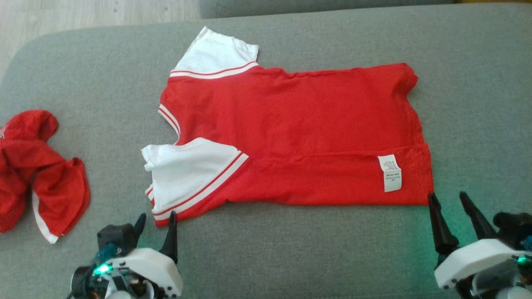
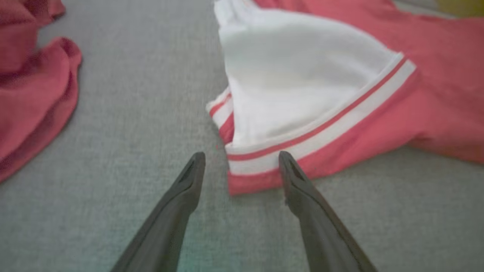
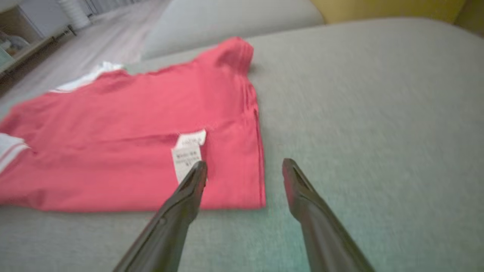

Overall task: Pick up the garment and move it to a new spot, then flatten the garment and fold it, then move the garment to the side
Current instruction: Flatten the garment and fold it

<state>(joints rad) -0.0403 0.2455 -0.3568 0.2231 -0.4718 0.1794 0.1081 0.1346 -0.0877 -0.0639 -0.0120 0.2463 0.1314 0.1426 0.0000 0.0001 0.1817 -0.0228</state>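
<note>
A red T-shirt (image 1: 299, 124) with white sleeves lies spread on the grey cushion, its near long edge folded over so a white care label (image 1: 390, 172) faces up. My left gripper (image 1: 157, 222) is open just below the near sleeve's corner (image 2: 264, 166), with that red-and-white corner between its fingertips in the left wrist view. My right gripper (image 1: 448, 201) is open at the shirt's near hem corner (image 3: 249, 189). In the right wrist view its left finger (image 3: 189, 192) overlaps the hem by the care label (image 3: 187, 153). Neither holds cloth.
A second red garment (image 1: 37, 170) lies crumpled at the cushion's left edge, close to my left arm. The grey cushion (image 1: 478, 104) stretches bare to the right of the shirt and along the front. Wooden floor (image 1: 83, 14) shows beyond the far left corner.
</note>
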